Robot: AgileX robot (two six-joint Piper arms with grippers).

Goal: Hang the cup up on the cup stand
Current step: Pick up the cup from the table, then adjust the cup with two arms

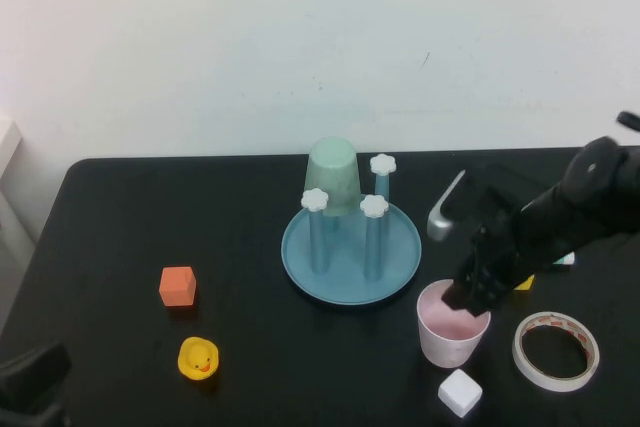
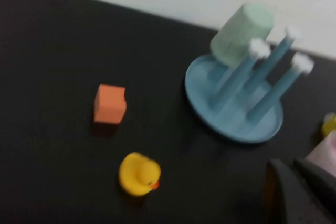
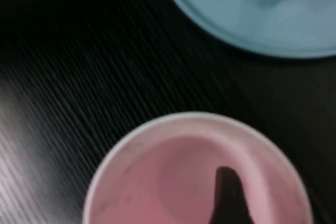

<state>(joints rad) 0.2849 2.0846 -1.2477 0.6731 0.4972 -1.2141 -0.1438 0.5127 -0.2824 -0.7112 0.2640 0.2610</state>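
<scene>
The pale pink cup (image 1: pixel 452 332) stands upright on the black table, just front-right of the cup stand (image 1: pixel 300 257), a light-blue tray with blue posts topped by white knobs. My right gripper (image 1: pixel 468 295) is at the cup's far rim. In the right wrist view one dark finger (image 3: pixel 227 195) reaches inside the cup (image 3: pixel 157 182), with a gap to the wall; the other finger is out of view. The stand's tray (image 3: pixel 252 19) is close by. My left gripper (image 1: pixel 30 377) is parked at the front-left corner, its fingers (image 2: pixel 283 182) together.
A mint green cup (image 1: pixel 333 175) hangs upside down on a back post of the stand. An orange cube (image 1: pixel 177 286) and a yellow duck (image 1: pixel 198 358) lie to the left. A white cube (image 1: pixel 460 392) and a tape roll (image 1: pixel 556 350) lie near the pink cup.
</scene>
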